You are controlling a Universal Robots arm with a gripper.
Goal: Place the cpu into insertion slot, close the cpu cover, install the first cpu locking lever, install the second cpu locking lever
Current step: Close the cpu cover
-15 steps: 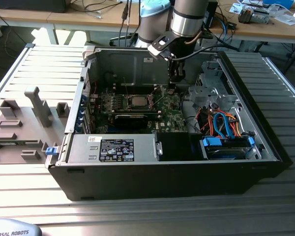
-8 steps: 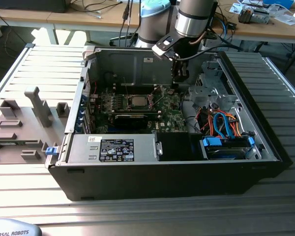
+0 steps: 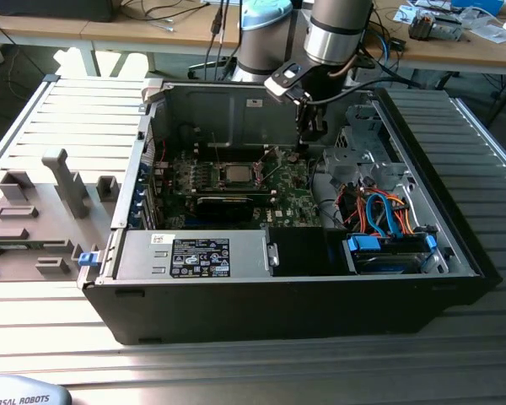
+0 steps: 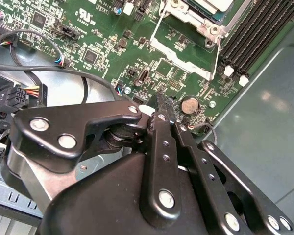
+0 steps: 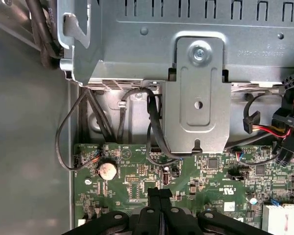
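OPEN FOR WORK: A computer case [image 3: 278, 312] lies on a slatted metal table [image 3: 236, 371], with its black near wall facing the exterior view. Just behind that wall, a silver power supply [image 3: 194, 253] fills the case's 7 o'clock corner. A drive bay strung with blue and orange cables [image 3: 388, 224] sits at 4 o'clock.

Deeper in, a long black card [image 3: 228, 205] runs from 9 to 3 o'clock across the green circuit board [image 3: 291, 198]. Directly beyond it, the cpu [image 3: 236, 175] rests flat in the insertion slot [image 3: 220, 174], its dull silver top facing up out of the case. The chip is square, so it has no long axis, and its sides run parallel to the case walls.

At 2 o'clock from the chip, and apart from it, the gripper [image 3: 308, 139] points straight down at the board. Its black fingers [image 4: 164, 132] are pressed together and pinch nothing. In both wrist views the tips come down near a round coin cell [image 4: 188, 104] [image 5: 107, 170]. They hang clear of the board. In the second wrist view, the slot's silvery border lies past the tips, beside the black memory slots [image 4: 255, 29].

Grey fixtures [image 3: 34, 219] stand on the table at 9 o'clock from the case. Farthest back, the arm [image 3: 337, 34] rises at 12 o'clock, with wooden benches [image 3: 455, 52] behind it.
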